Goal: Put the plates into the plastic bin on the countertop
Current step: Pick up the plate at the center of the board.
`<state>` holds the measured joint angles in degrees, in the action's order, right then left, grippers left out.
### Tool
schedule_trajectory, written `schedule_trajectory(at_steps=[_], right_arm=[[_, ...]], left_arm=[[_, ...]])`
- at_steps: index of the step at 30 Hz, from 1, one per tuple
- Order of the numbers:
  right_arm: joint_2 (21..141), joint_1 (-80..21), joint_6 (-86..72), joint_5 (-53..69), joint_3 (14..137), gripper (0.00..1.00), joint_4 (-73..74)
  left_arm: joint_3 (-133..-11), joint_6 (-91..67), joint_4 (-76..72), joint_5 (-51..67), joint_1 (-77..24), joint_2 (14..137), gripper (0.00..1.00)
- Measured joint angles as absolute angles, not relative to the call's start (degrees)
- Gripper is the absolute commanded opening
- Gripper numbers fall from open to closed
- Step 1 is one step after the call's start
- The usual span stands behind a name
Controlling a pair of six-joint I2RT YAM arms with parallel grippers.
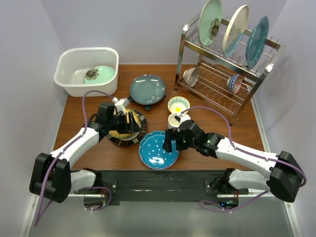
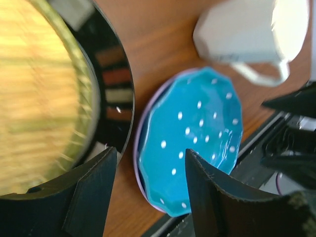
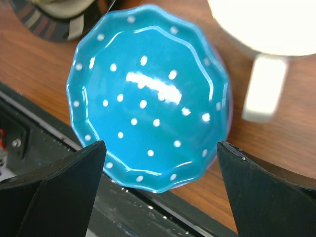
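Below the right hand [image 3: 160,148], wide open and empty, sits the blue dotted plate [image 3: 148,84]; pinch one rim edge, lift level.

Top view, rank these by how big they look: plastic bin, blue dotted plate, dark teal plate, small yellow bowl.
1. plastic bin, clearly largest.
2. blue dotted plate and dark teal plate: they look about alike, so I won't rank them.
3. small yellow bowl, smallest.

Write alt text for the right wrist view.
A blue dotted plate fills the middle, lying on another plate with a purple rim, with the right gripper open above it, one finger in each lower corner. A white mug sits at upper right, the edge of a black-rimmed plate at upper left.
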<state>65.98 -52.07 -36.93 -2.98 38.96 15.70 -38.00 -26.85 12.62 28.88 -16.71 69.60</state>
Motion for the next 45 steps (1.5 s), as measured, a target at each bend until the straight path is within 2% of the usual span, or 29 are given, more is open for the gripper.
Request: schedule_trajectory(at_steps=[6, 11, 12, 14, 15, 18, 35, 45], right_arm=[[65.6, -52.1, -35.9, -7.8, 41.0, 0.95, 19.9], [65.7, -52.1, -36.4, -9.3, 41.0, 0.78, 21.6], [65.8, -52.1, -36.5, -9.5, 41.0, 0.72, 21.7], [66.5, -52.1, -36.9, -9.5, 41.0, 0.68, 21.7], [66.9, -52.1, -37.1, -9.5, 41.0, 0.58, 21.8], [68.0, -52.1, -37.8, -9.4, 40.8, 0.45, 21.6], [73.2, -52.1, -39.7, -9.5, 40.5, 0.31, 21.4], [77.2, -52.1, -39.8, -9.1, 40.6, 0.3, 19.8]], left_arm=[[-33.4, -29.5, 11.0, 27.0, -22.8, 69.5, 0.62], [-33.8, -30.4, 9.7, 25.7, -23.9, 69.6, 0.62], [-34.1, -30.4, 9.7, 25.5, -23.9, 69.7, 0.62], [-34.9, -30.4, 9.7, 25.1, -24.0, 70.1, 0.62], [-35.3, -30.4, 9.7, 24.9, -24.1, 70.2, 0.62], [-35.6, -30.4, 9.5, 24.6, -24.2, 70.2, 0.62], [-35.6, -30.4, 10.0, 23.6, -24.2, 71.6, 0.62], [-35.6, -30.4, 10.0, 23.6, -24.4, 72.8, 0.61]])
